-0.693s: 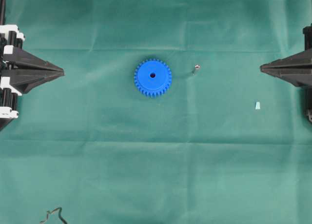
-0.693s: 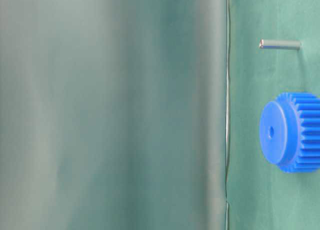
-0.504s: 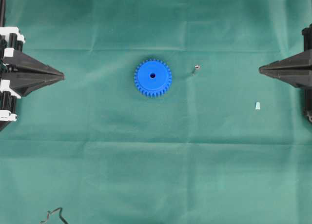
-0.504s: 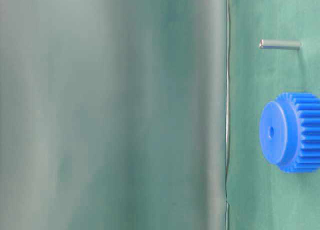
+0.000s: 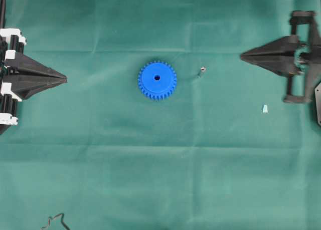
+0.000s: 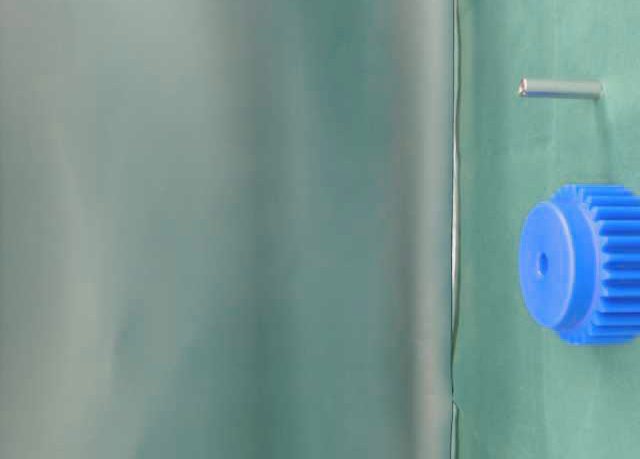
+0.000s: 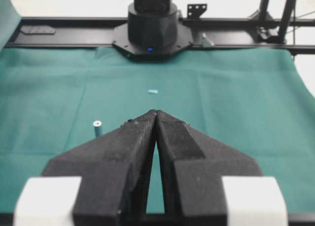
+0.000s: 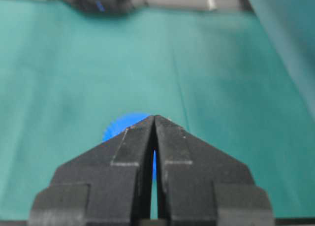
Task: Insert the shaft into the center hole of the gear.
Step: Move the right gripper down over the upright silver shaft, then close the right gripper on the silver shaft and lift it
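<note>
Black fingers of the right gripper [image 5: 243, 55] meet at their tips, holding nothing, above the green cloth [image 5: 160, 180] at the right edge. Across from it, the left gripper [image 5: 64, 79] is likewise pinched closed and empty. Between the 2, the gear [image 5: 157, 79] lies flat, center hole [image 5: 157, 77] facing up. Just right of it stands the shaft [image 5: 201, 69], upright, apart from the gear. A pale-blue scrap [image 5: 264, 108] lies near the right gripper.

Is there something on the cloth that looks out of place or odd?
Yes. A small pale-blue scrap lies alone on the green cloth, right of the gear and the upright shaft. It belongs to neither part.
</note>
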